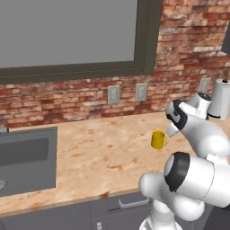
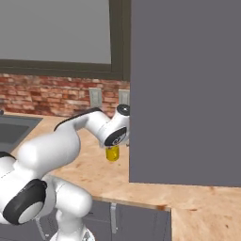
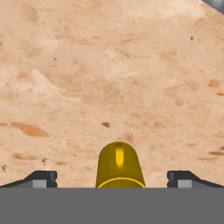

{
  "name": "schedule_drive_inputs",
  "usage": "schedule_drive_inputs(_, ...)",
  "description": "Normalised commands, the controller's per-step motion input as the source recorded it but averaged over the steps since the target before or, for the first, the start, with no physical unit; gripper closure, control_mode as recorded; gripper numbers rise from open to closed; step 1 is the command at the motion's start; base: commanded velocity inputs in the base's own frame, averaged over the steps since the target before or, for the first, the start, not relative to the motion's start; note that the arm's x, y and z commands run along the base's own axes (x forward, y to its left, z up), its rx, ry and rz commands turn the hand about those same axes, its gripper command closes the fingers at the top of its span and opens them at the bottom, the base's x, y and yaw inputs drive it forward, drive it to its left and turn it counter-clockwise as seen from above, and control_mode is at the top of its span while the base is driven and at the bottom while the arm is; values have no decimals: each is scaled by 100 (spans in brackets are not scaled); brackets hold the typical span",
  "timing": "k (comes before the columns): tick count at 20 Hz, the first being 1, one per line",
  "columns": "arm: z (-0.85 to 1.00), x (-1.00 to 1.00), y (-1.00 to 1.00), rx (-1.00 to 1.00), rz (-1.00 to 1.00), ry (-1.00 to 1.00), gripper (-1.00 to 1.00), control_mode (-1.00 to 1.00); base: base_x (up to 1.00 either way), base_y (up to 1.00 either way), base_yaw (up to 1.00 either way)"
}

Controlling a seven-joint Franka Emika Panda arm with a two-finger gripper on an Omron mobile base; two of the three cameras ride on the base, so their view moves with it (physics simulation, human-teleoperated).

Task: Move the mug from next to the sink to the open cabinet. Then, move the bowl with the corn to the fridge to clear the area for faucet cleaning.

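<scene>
Gripper wide open, fingers either side of mug on counter. Mug likely light, rigid, glossy; grasp across body.

Bench: pale, wood-look top mottled with tan and rust flecks, smooth with a low sheen. Mug: plain yellow, smooth and slightly glossy, seemingly glazed; in the hand view its handle catches a brighter highlight. Sink, far left: dark grey, matt basin. Back wall: rough red brick with pale mortar joints. Cabinet door, right: flat grey, matt, featureless. Arm: glossy white shells with dark, satin joints. Finger tips: dark, matt.
</scene>
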Motion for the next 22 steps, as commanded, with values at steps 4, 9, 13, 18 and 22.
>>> schedule_drive_inputs(4, -39, 16, 12, 0, 0, 4, -100, -100, 0, 0, 0)
schedule_drive_inputs(9, -38, 9, 22, 0, 0, 2, -100, -100, 0, 0, 0)
schedule_drive_inputs(13, -36, 1, 21, 0, 0, 2, -100, -100, 0, 0, 0)
schedule_drive_inputs(18, -41, 0, 7, 0, 0, 1, -100, -100, 0, 0, 0)
schedule_drive_inputs(22, -23, 24, 0, 0, 0, 0, -100, -100, 0, 0, 0)
